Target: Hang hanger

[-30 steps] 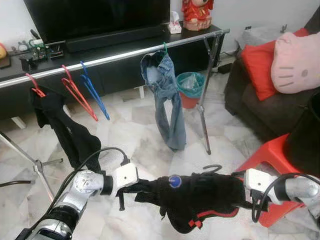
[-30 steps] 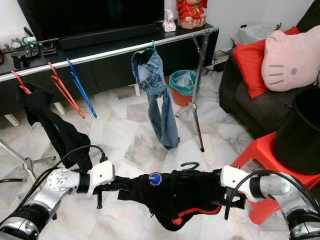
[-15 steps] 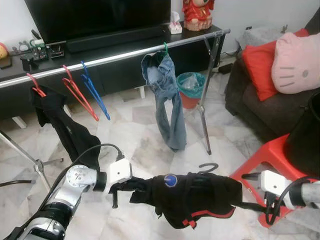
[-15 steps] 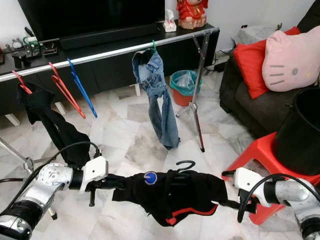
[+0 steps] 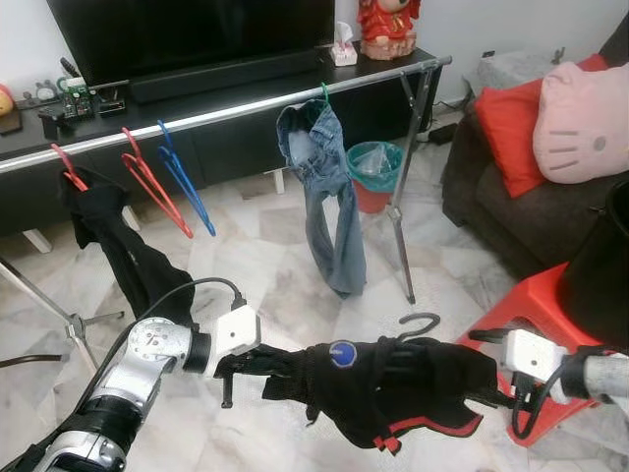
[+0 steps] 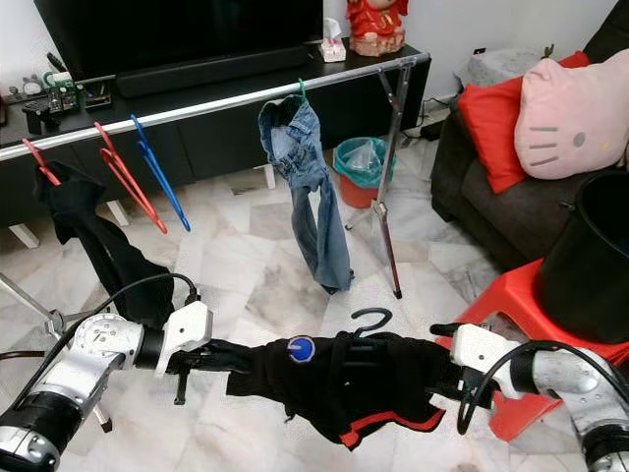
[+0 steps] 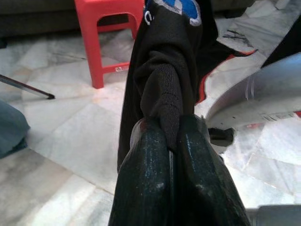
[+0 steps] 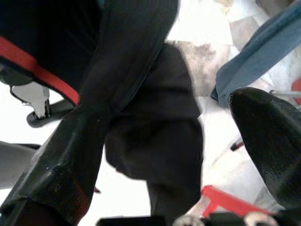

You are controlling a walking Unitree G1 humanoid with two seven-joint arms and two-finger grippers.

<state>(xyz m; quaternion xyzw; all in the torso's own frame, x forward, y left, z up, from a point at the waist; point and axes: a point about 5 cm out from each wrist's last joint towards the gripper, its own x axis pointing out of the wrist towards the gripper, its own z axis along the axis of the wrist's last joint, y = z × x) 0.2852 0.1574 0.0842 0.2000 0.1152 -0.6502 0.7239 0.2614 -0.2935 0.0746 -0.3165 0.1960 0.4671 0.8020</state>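
A black garment with red trim (image 5: 393, 383) hangs on a dark hanger whose hook (image 5: 421, 323) sticks up above it, held low over the marble floor. My left gripper (image 5: 257, 362) is shut on the garment's left end; the left wrist view shows black fabric pinched between the fingers (image 7: 150, 155). At the garment's right end is my right gripper (image 6: 439, 386), its two fingers (image 8: 70, 155) spread wide with fabric lying against one. The silver clothes rail (image 5: 236, 113) runs across the room beyond.
On the rail hang blue jeans (image 5: 326, 197), a red hanger (image 5: 152, 187), a blue hanger (image 5: 187, 182) and a dark garment (image 5: 128, 246). A red stool (image 5: 531, 305) with a black bucket (image 6: 595, 256) and a sofa (image 5: 511, 211) are on the right. A green bin (image 5: 373, 165) stands behind the rail.
Half a second ago the right gripper sat farther right, off the garment; it has come back in to its right end. The garment has shifted slightly right.
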